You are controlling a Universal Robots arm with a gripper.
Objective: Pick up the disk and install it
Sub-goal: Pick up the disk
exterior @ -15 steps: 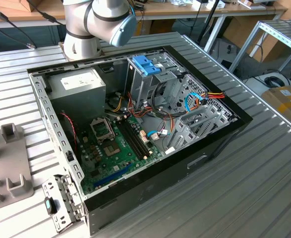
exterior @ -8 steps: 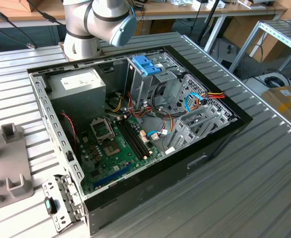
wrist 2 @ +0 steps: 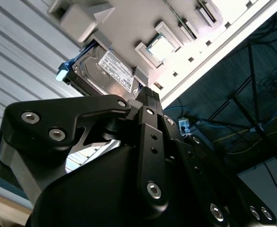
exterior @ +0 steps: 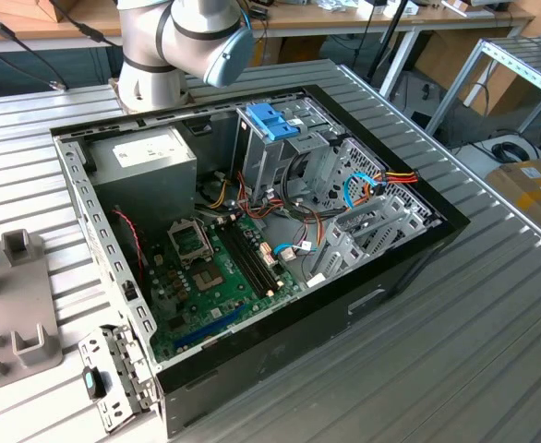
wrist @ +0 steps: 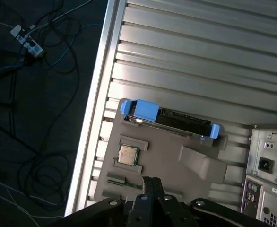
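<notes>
The disk (wrist: 169,121) is a silver-grey drive in a blue carrier frame. It stands on edge in a slot of the grey fixture plate (wrist: 167,177) on the ribbed table. In the second wrist view its white label faces the camera, disk (wrist 2: 105,71). My gripper (wrist: 151,180) hangs above the plate, short of the disk and apart from it. Its fingers (wrist 2: 148,101) are pressed together, shut with nothing between them.
A small processor chip (wrist: 127,154) lies in a pocket of the plate near the gripper. The open computer case (exterior: 418,249) holds a drive cage with a blue handle (exterior: 272,120), a power-supply box (exterior: 146,157) and a motherboard (exterior: 215,277). The table edge (wrist: 93,118) drops to a floor with cables.
</notes>
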